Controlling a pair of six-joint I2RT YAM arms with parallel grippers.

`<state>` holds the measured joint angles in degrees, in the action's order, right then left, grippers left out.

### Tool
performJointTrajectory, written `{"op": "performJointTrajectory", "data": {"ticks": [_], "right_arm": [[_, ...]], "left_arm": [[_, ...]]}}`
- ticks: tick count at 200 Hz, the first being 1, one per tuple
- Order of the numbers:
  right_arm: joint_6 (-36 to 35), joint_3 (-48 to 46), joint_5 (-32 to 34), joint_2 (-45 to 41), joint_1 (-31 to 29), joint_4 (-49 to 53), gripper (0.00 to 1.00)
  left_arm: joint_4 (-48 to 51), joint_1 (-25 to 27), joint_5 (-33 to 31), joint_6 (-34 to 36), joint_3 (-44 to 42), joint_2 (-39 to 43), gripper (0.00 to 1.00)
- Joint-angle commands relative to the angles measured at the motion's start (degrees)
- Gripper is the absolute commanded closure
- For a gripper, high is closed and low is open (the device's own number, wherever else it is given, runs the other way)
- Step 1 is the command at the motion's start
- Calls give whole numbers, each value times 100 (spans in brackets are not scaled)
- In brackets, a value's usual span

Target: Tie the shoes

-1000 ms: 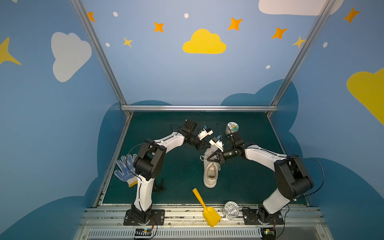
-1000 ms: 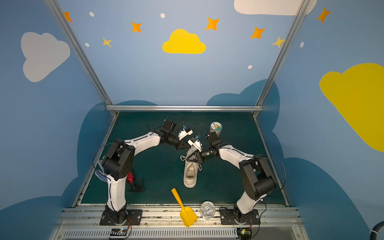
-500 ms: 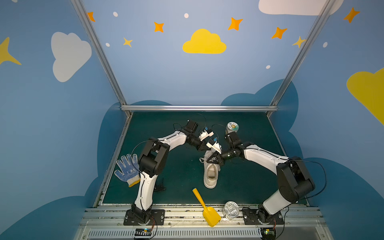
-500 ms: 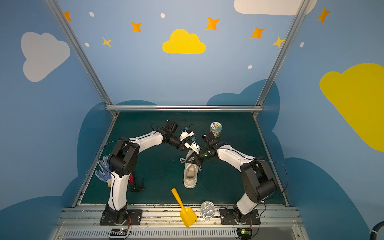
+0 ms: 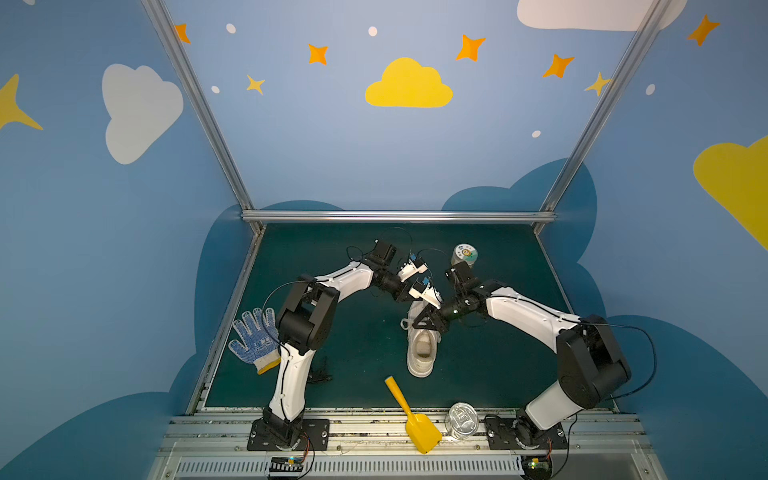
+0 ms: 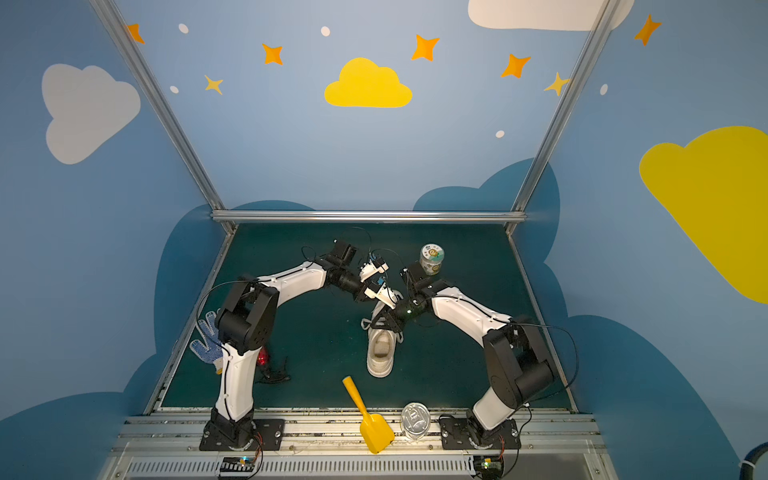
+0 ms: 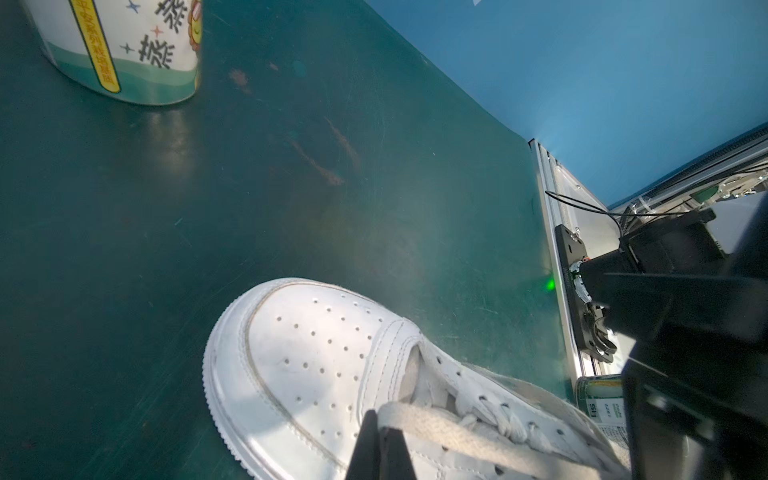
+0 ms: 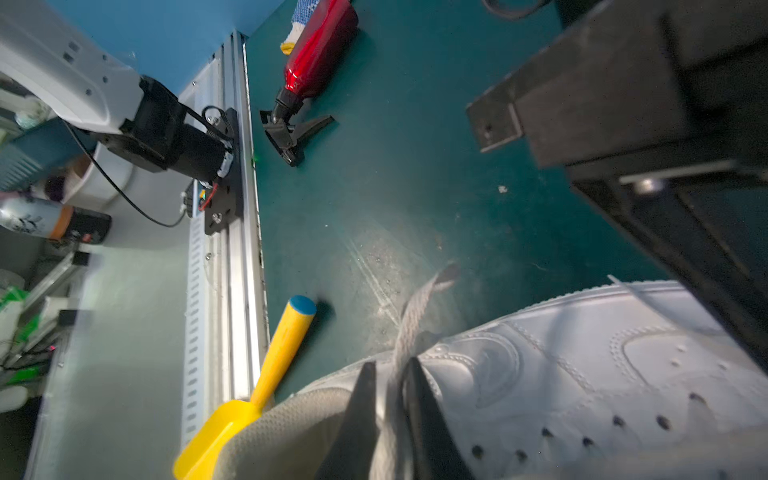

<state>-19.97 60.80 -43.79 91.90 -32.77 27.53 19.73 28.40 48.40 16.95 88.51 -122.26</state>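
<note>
On the green tabletop's [image 5: 365,353] middle, the white sneaker [image 5: 423,353] looks light and stiff-soled, its flat laces [image 7: 457,434] limp and slip-prone, best gripped near the ends; the left claw [image 7: 380,422] pinches one, while the right claw [image 8: 389,372] stands slightly parted around another strand.

One sneaker [image 5: 423,353], one glove [image 5: 253,338], one scoop [image 5: 417,428], one spray bottle [image 8: 316,50], one tub [image 5: 464,254], one can [image 5: 461,419].

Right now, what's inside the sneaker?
Through the opening of the sneaker, only a beige insole shows, with nothing lying on it. Toward the toe, the inside is covered by the laces and the shoe's upper, so that part cannot be seen.
</note>
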Motion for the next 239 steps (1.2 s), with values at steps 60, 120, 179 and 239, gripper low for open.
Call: {"op": "performJointTrajectory", "data": {"ticks": [60,120,179,239], "right_arm": [[535,39,534,-599,-41,93,52],[977,-363,771,-1501,55,-240,44],[1848,-1318,886,-2902,831,-882,44],[2606,-2631,841,-4371,1969,-1538,44]], "left_arm": [[393,30,-16,479,136,296,97],[872,130,-237,845,330,351,96],[1843,487,-906,1695,1038,207,96],[2070,1175,-1722,2605,1475,71,95]]}}
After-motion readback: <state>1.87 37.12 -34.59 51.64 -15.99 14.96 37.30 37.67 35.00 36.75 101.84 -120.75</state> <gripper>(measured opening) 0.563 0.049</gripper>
